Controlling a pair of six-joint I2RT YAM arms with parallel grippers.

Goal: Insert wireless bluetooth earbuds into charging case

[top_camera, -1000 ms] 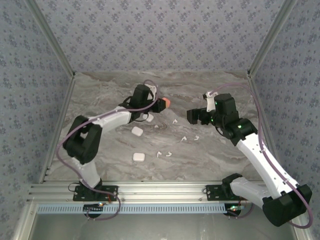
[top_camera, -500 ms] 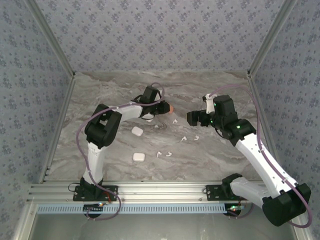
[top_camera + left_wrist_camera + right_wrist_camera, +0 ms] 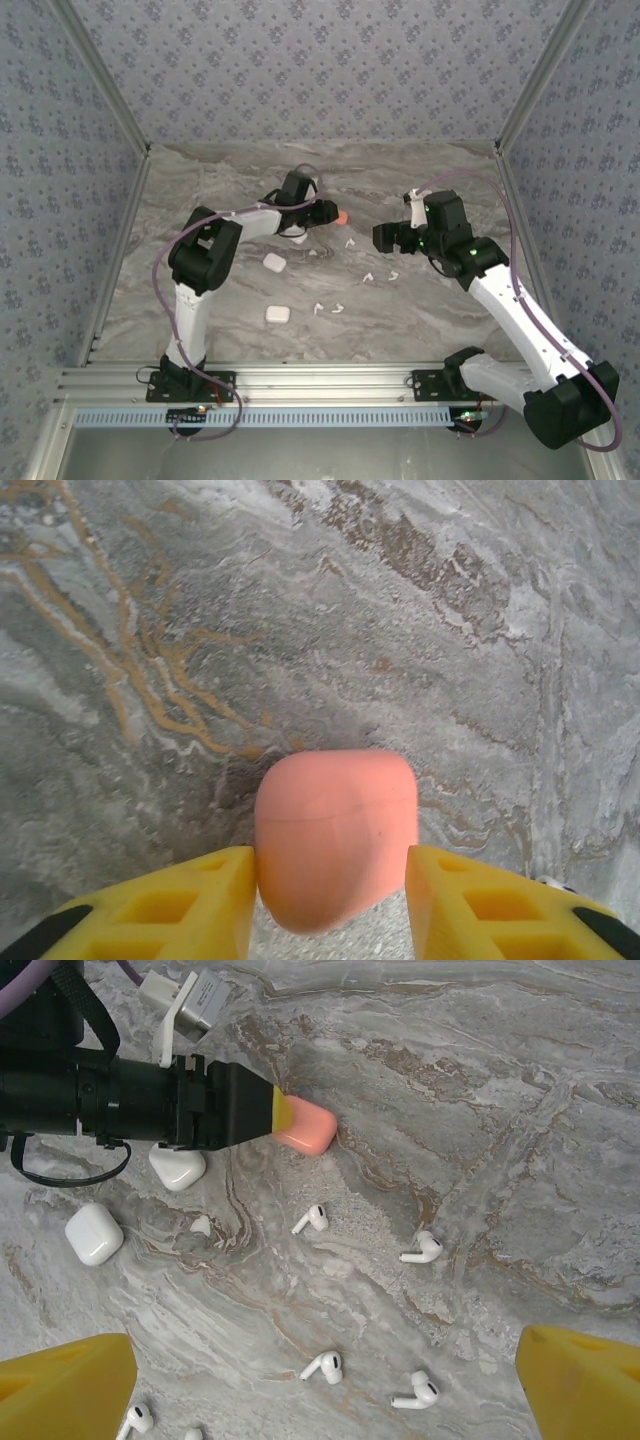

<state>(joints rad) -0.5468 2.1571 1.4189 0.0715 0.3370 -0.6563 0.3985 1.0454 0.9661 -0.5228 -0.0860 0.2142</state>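
Note:
A salmon-pink charging case (image 3: pixel 335 835) lies shut on the marble table (image 3: pixel 200 200), at the far centre (image 3: pixel 342 215). My left gripper (image 3: pixel 330 890) straddles it, its yellow fingers (image 3: pixel 170 905) slackened right beside the case's sides. From the right wrist the case (image 3: pixel 305 1127) pokes out past the left gripper's tip (image 3: pixel 283 1112). Small white earbuds (image 3: pixel 312 1219) (image 3: pixel 422 1249) (image 3: pixel 325 1366) (image 3: pixel 418 1391) lie loose under my right gripper (image 3: pixel 325 1360), which hovers wide open and empty. From above, the earbuds (image 3: pixel 368 277) (image 3: pixel 338 307) are scattered mid-table, left of the right gripper (image 3: pixel 385 236).
Three white closed cases (image 3: pixel 292 235) lie left of the earbuds (image 3: pixel 274 263) (image 3: pixel 278 313); two of them appear in the right wrist view (image 3: pixel 177 1167) (image 3: pixel 93 1232). Patterned walls enclose the table on the left, right and far sides.
The left arm has reached further right and lowered the pink case onto the table. Its jaws have loosened from the grip. The right arm has barely moved.

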